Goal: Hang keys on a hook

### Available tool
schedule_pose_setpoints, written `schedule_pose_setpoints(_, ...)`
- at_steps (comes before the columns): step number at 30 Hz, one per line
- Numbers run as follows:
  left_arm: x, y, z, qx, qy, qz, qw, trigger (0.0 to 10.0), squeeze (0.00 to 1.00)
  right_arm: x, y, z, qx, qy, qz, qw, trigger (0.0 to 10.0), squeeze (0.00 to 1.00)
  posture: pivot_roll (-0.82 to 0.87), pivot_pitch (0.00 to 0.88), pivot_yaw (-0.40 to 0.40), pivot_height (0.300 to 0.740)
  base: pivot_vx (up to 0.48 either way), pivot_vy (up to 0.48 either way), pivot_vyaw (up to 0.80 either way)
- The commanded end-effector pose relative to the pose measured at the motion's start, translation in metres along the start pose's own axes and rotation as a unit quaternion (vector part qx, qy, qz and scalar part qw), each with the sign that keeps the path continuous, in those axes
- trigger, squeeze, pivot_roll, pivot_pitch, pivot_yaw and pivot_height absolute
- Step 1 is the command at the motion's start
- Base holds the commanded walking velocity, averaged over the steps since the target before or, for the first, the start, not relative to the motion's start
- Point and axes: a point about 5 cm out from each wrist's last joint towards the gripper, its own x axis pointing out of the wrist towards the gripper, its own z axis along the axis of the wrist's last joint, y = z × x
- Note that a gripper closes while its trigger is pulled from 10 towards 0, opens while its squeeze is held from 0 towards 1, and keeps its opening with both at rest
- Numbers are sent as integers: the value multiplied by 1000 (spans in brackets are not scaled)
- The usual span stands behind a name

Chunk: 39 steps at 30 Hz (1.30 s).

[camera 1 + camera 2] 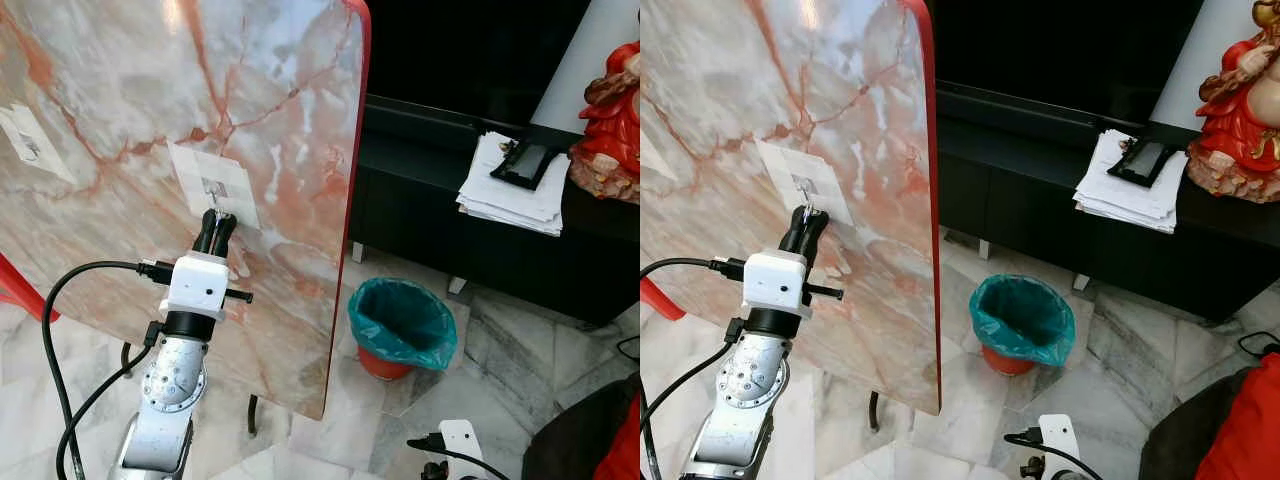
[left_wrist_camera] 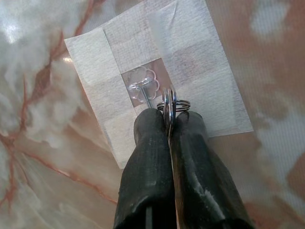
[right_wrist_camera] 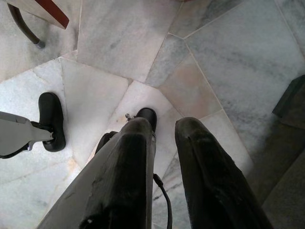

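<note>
The left gripper (image 2: 169, 119) pinches a silver metal key ring (image 2: 172, 102) between closed fingers, just beside the clear plastic hook (image 2: 141, 87) taped to the upright pink marble slab (image 1: 120, 90). Ring not yet hooked; threading and release remain. The right gripper (image 3: 164, 126) hangs idle, fingers slightly apart

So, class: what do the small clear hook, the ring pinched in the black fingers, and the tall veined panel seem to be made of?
Small clear flower-shaped hook: probably transparent plastic, since the pinkish square inside the white patch shows through it.
Silvery key ring held by the left gripper: likely metal, shiny coiled wire.
Tall pink-veined panel: looks like polished marble, glossy with glare, though a printed laminate is possible given its red edge.
</note>
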Motion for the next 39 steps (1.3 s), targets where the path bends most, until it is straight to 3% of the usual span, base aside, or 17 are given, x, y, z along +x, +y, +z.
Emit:
schedule_pose_setpoints(1, 1, 4, 3, -4, -4, 10, 1000, 10000, 0, 0, -1, -1, -4, 1, 0, 1000, 10000, 0, 3, 106, -36, 740, 0, 0, 0)
schedule_pose_setpoints(22, -4, 5, -2, -35, 16, 19, 999, 10000, 0, 0, -1, -1, -7, 3, 0, 1000, 10000, 0, 2, 107, -36, 740, 0, 0, 0)
schedule_pose_setpoints(39, 3, 8, 3, -64, 6, 24, 998, 10000, 0, 0, -1, -1, -7, 3, 0, 1000, 10000, 0, 3, 107, -38, 740, 0, 0, 0)
